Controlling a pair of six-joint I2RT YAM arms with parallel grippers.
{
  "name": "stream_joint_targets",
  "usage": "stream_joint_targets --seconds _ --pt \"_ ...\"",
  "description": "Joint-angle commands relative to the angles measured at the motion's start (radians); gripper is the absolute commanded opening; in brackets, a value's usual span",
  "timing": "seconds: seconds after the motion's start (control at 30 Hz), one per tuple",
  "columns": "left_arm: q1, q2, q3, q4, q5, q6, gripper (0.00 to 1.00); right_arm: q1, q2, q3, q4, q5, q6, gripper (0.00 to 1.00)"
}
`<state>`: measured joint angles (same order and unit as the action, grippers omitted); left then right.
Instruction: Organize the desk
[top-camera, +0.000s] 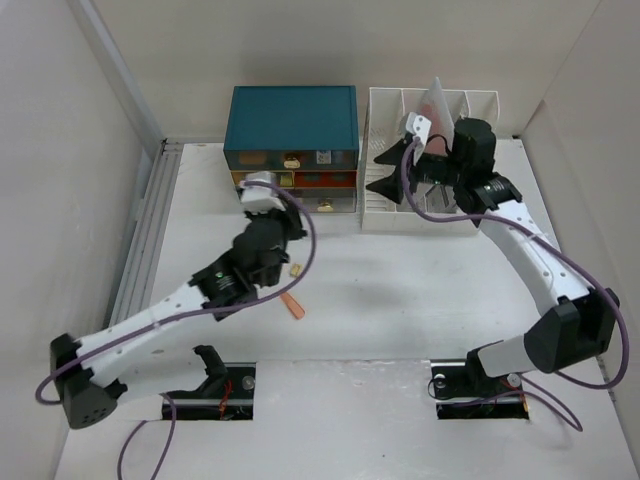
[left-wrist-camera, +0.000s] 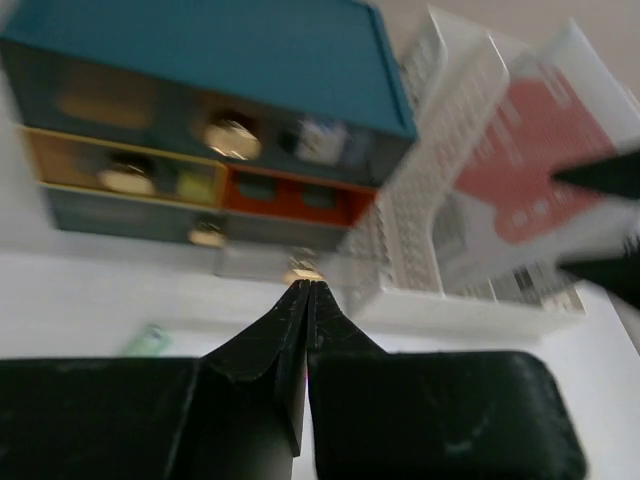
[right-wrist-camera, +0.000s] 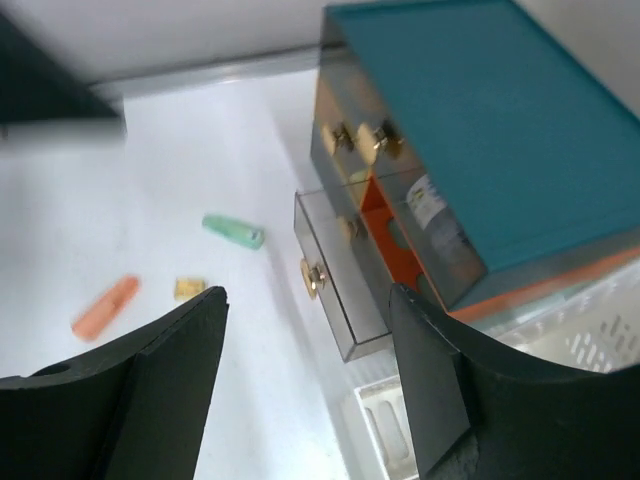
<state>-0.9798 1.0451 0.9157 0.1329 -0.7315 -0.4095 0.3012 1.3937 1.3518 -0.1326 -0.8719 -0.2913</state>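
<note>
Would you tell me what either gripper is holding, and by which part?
Nothing: the left gripper is shut empty near the drawer knob; the right gripper is open.

The drawer box (top-camera: 291, 118) is teal on top, with one orange drawer (left-wrist-camera: 298, 195) and gold knobs (left-wrist-camera: 232, 138). The table (top-camera: 400, 290) is white, the stick (top-camera: 292, 306) orange, the cap (right-wrist-camera: 233, 230) pale green, the rack (top-camera: 480, 98) white.

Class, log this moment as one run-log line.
left jaws shut at knob | right jaws open above rack | drawer ajar | orange piece on table

White table (top-camera: 400, 300) enclosed by plain beige walls (top-camera: 60, 150).
</note>
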Motion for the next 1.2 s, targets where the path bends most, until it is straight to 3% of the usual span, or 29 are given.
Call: stream_joint_targets --seconds 0.0,0.1,0.23,0.4,0.43,0.47,0.63,0.77,1.17 --pt "0.067 -0.138 -0.008 -0.081 -0.164 0.113 0.0 -0.002 0.039 0.033 -0.19 -0.188 -0.348 0.7" --pt "0.131 -0.256 -0.017 -0.081 -0.224 0.181 0.0 0.059 0.091 0.078 -0.41 -0.168 -0.559 0.67" --pt "0.194 -0.358 -0.017 -0.119 -0.258 0.222 0.0 0.2 0.134 0.078 -0.464 -0.055 -0.756 0.64" --pt "0.22 -0.477 -0.092 -0.135 -0.305 0.222 0.04 0.453 0.275 0.108 -0.501 0.199 -0.851 0.61" --pt "0.22 -0.526 -0.133 -0.122 -0.305 0.222 0.1 0.479 0.3 0.109 -0.501 0.229 -0.852 0.6" --pt "0.22 -0.549 -0.149 -0.11 -0.305 0.222 0.28 0.504 0.345 0.109 -0.484 0.256 -0.852 0.6" --pt "0.22 -0.654 -0.192 -0.053 -0.282 0.296 0.65 0.598 0.453 0.124 -0.363 0.442 -0.711 0.57" --pt "0.22 -0.668 -0.202 -0.044 -0.247 0.296 0.72 0.607 0.545 0.208 -0.347 0.527 -0.557 0.54" --pt "0.22 -0.643 -0.202 -0.053 -0.19 0.296 0.74 0.607 0.668 0.305 -0.389 0.504 -0.496 0.54"
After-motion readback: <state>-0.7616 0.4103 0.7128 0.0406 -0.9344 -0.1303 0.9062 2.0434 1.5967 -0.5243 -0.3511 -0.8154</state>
